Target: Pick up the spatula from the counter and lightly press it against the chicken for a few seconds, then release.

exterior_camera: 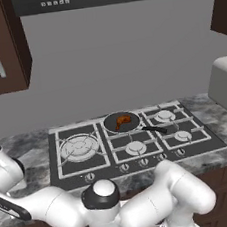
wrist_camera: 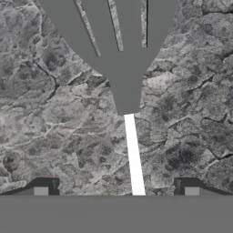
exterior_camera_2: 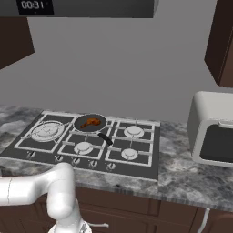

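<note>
Directly ahead of gripper: the spatula (wrist_camera: 125, 68) lies flat on the counter (wrist_camera: 54, 113), its grey slotted head farthest from the fingers.
Gripper (wrist_camera: 116, 189): jaws stand wide apart, holding nothing.
Fingertips (wrist_camera: 45, 187): one on each side of the spatula's handle, both clear of it.
Handle (wrist_camera: 133, 154): thin and white, running from the head back toward the gripper and passing between the two tips, a little nearer the right-hand one as seen from the hand.
Surface under gripper: mottled grey stone counter on every side of the spatula.
Arm (exterior_camera: 56, 208): folded low in front of the counter, reaching to the left edge of the left base view.
Chicken (exterior_camera: 122, 120): a browned piece lying in the pan (exterior_camera: 111, 129), well apart from where the arm reaches, off to its right.
Pan: dark, on a rear burner of the hob (exterior_camera: 91, 164), its black handle pointing toward the front right.
Farther right: a pale boxy appliance (exterior_camera_2: 211, 129) on the counter beyond the hob.
</note>
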